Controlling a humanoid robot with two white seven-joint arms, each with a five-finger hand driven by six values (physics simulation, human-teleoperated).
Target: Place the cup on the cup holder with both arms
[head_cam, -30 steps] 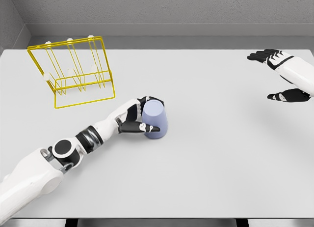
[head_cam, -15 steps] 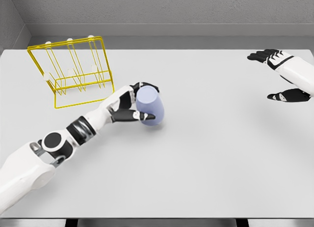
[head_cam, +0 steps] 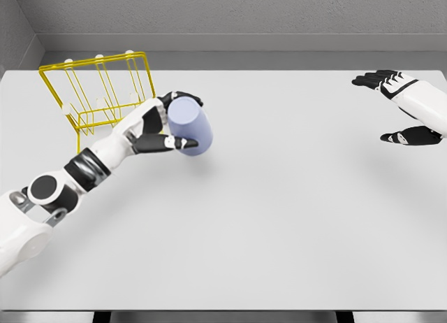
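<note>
A pale lavender cup [head_cam: 190,127] is held off the white table [head_cam: 293,218], tilted with its base up and to the left. My left hand [head_cam: 170,121] is shut on the cup, thumb below and fingers [head_cam: 183,98] over its top. The yellow wire cup holder [head_cam: 103,99] stands at the back left, just left of the cup and partly behind my left forearm. My right hand [head_cam: 398,106] hovers at the far right edge, fingers spread and holding nothing.
A grey wall [head_cam: 230,15] runs behind the table's far edge. The table's front edge lies near the bottom of the view.
My left hand has lifted the cup off the table and carried it up and to the left, toward the yellow holder. The right hand has stayed still.
</note>
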